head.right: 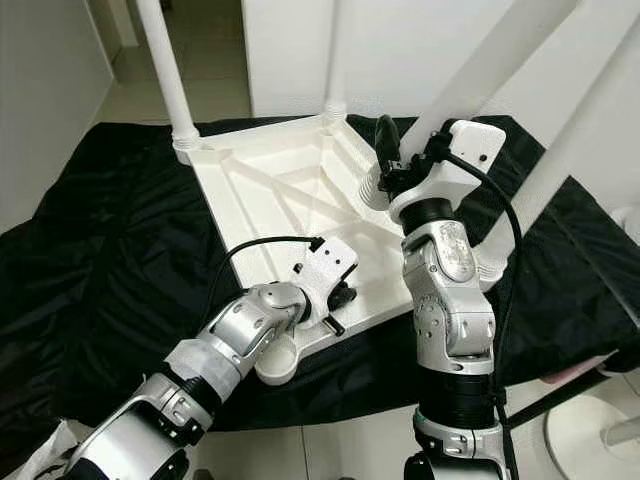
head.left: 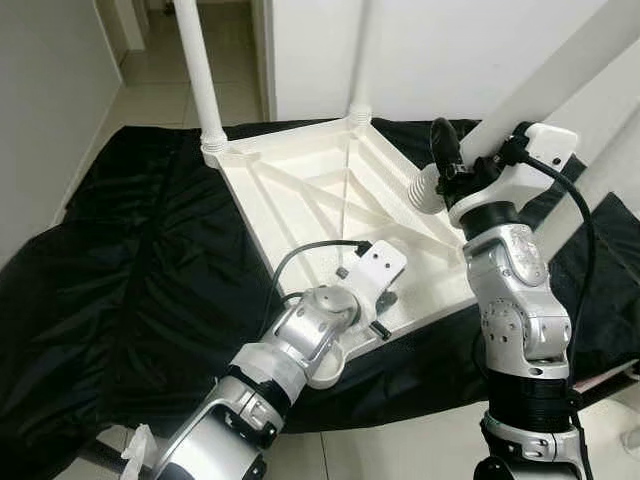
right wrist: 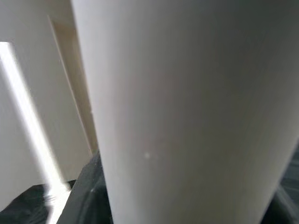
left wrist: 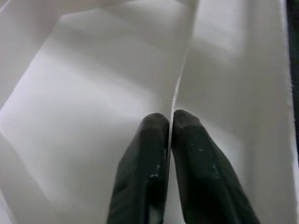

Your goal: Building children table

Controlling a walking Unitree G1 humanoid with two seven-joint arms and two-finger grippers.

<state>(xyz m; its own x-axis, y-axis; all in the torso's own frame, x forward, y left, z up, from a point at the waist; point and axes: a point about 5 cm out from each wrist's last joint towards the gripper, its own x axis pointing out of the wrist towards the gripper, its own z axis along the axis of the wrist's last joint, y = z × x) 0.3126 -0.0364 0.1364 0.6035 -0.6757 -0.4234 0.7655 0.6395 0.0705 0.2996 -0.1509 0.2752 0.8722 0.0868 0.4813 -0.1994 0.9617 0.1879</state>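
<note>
A white plastic table top (head.left: 300, 190) lies upside down on a black cloth. White legs stand in its far-left corner (head.left: 197, 70) and far corner (head.left: 362, 60). Another leg (head.right: 580, 130) rises at the right behind my right arm. My right gripper (head.left: 450, 150) is shut on a loose leg (head.left: 540, 80), which tilts with its threaded end (head.left: 424, 190) just above the table's right side. My left gripper (left wrist: 170, 119) rests on the near part of the top, shut on a thin white rib (left wrist: 180, 79). The near corner socket (head.right: 275, 365) is an open cup.
The black cloth (head.left: 130, 260) covers a low surface and drops to pale tiled floor at the front. A white wall (head.left: 450, 50) and a doorway (head.left: 235, 40) lie behind. A round white base (head.right: 590, 430) stands on the floor at the right, and crumpled paper (head.left: 135, 445) at the near left.
</note>
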